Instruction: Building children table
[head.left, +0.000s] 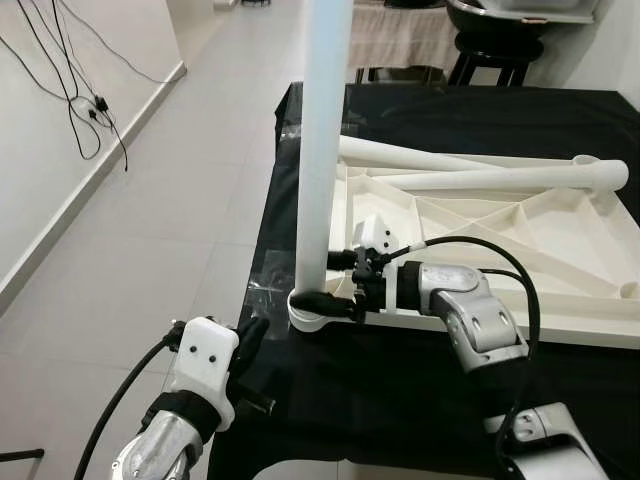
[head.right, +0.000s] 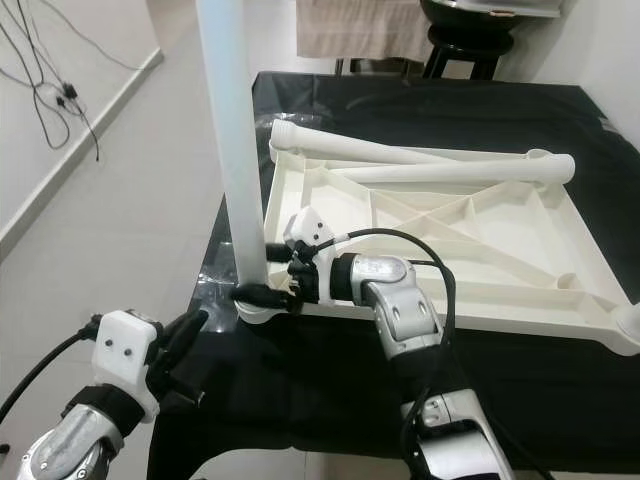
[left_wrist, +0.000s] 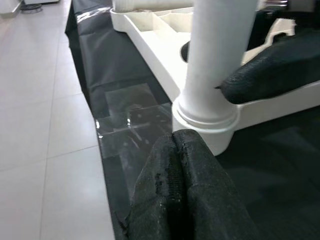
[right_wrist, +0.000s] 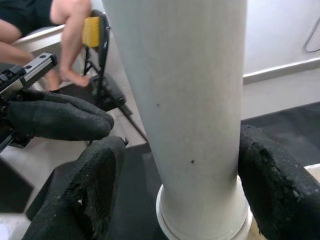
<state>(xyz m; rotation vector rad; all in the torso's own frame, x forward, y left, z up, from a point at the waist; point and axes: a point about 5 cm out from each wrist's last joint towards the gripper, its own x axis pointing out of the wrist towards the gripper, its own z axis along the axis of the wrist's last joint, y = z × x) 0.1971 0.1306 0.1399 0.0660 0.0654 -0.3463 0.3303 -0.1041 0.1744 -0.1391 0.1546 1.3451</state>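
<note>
While the upturned white plastic children's tabletop (head.left: 560, 250) lies on the black-covered table (head.left: 480, 120), the right claw (head.left: 338, 285) straddles, fingers spread, the base of the upright white tubular leg (head.left: 322, 150) at its near-left corner, and the left claw (head.left: 252, 335) hovers closed just beside.

Upright leg (head.left: 326, 140) top cut off by frame.
</note>
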